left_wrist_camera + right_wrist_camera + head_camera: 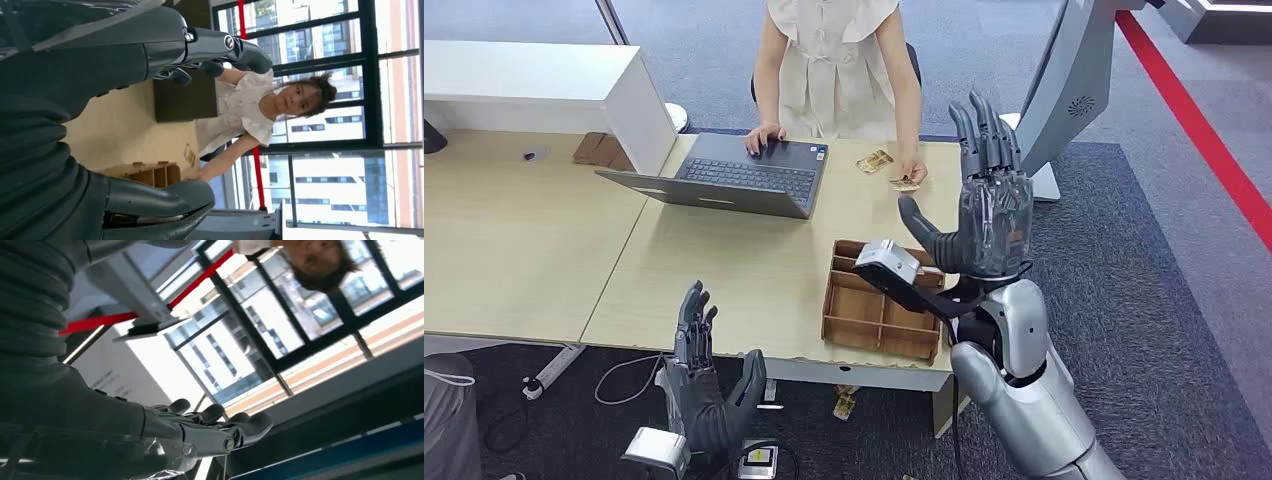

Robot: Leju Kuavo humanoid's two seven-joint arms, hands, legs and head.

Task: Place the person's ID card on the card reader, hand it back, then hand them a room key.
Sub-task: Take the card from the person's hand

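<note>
A person [834,60] sits at the far side of the light wooden table [724,260]. One of their hands pinches a small card [906,184] just above the table's far edge; the other rests on a grey laptop [734,180]. A second patterned card [874,161] lies flat next to it, also seen in the left wrist view as a card [189,154]. My right hand [984,205] is raised upright at the table's right end, fingers spread, holding nothing. My left hand [704,385] hangs below the near table edge, fingers apart and empty.
A wooden compartment tray [854,315] sits at the near right of the table, just under my right wrist. A white cabinet [544,85] stands on the far left. A white robot base [1074,90] rises at the back right. Cables and a small device [757,460] lie on the floor.
</note>
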